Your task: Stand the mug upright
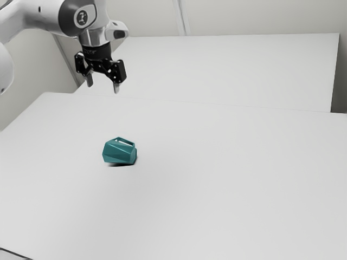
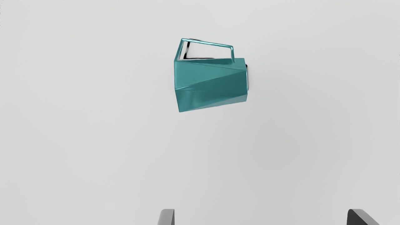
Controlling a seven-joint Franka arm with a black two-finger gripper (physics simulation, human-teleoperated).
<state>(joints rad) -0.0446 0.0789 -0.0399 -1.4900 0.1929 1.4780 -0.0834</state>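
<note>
My white, rounded arm (image 1: 44,15) reaches in from exterior view's upper left, wrist bent downward. My black two-finger gripper (image 1: 103,89) points down, grey-tipped fingers (image 2: 166,217) spread wide apart, raised high.

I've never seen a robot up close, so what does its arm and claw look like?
The smooth, rounded white arm has a dark grey joint cap with a round emblem. The black two-fingered claw has pale grey fingertips.

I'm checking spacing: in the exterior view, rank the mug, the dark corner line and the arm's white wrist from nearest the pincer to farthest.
1. White wrist: just above the pincer.
2. Mug: on its side, below the pincer.
3. Dark line: exterior view's lower left corner.
</note>
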